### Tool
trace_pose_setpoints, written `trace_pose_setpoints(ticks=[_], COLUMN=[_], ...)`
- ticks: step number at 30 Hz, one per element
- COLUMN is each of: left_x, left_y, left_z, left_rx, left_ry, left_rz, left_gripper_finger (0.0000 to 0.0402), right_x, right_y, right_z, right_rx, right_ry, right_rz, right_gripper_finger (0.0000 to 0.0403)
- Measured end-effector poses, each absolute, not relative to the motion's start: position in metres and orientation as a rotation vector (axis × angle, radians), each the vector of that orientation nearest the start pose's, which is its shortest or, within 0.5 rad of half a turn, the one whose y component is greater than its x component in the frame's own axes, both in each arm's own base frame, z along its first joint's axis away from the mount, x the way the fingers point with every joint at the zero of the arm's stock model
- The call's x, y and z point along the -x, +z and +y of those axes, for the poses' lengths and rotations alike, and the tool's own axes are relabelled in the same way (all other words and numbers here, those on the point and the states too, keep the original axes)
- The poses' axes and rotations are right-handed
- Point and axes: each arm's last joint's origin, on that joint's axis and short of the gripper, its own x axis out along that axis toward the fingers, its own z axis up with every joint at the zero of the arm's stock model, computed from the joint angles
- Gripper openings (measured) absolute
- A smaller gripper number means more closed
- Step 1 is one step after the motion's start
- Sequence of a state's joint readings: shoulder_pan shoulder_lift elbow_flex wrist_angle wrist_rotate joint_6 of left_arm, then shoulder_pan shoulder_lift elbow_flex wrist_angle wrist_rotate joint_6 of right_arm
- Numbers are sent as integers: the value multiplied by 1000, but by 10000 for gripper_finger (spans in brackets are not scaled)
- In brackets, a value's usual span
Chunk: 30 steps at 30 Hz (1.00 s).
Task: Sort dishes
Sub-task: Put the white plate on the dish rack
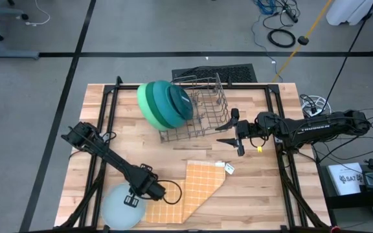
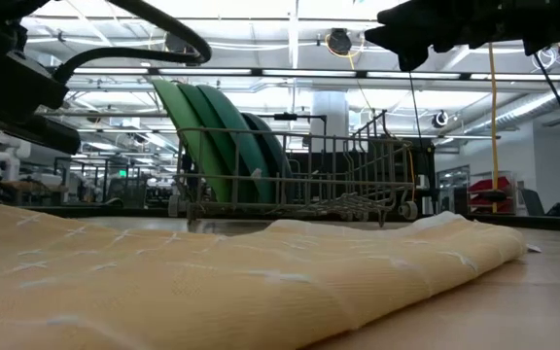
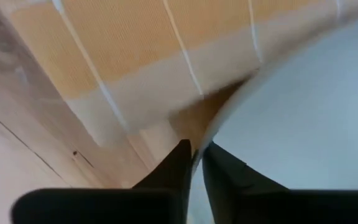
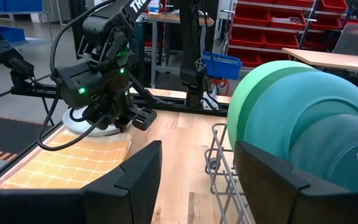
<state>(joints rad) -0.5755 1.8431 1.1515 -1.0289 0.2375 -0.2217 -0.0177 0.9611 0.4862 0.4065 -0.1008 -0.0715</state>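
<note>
Orange checked cloth [image 1: 203,184] lies flat on the wooden table [image 1: 264,194], near the front edge, one corner folded. Grey wire rack [image 1: 203,110] stands toward the back of the table. Black mat [image 1: 222,71] on the floor behind it, cables [image 1: 280,35] beyond.

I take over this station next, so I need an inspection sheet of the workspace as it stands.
Surface: wooden table, dry, partly covered.
Job's things: four plates standing on edge in the wire rack; pale blue plate lying at the near left corner.
Clutter: orange checked cloth with tag.
Grippers: left gripper pinching the pale blue plate's rim; right gripper open, beside the rack, empty.
Cables: coils on the floor beyond the table.
Surroundings: red bin shelving behind; no person seen.
</note>
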Motion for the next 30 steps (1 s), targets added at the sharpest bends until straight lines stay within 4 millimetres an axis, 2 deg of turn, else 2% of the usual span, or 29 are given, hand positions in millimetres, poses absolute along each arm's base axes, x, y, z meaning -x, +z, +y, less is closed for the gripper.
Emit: trace_pose_setpoints(ticks=[4, 11, 16, 21, 30], left_x=[-250, -249, -251, -259, -265], left_y=[153, 156, 172, 206, 281], left_z=[-171, -169, -166, -160, -145], left_rx=[-123, -142, -243, -332, -454], left_ry=[-380, -341, -255, -156, 61], left_rz=[1792, 1816, 1823, 1712, 1423], left_gripper_finger=[11, 8, 8, 8, 8], right_x=[-211, -210, -210, -211, -210], right_y=[255, 255, 255, 255, 255], right_z=[-1, -1, -1, -1, -1], right_rx=[67, 67, 67, 67, 63], right_ry=[86, 86, 86, 86, 86], right_rz=[65, 65, 65, 65, 64], right_gripper_finger=[194, 194, 194, 194, 194])
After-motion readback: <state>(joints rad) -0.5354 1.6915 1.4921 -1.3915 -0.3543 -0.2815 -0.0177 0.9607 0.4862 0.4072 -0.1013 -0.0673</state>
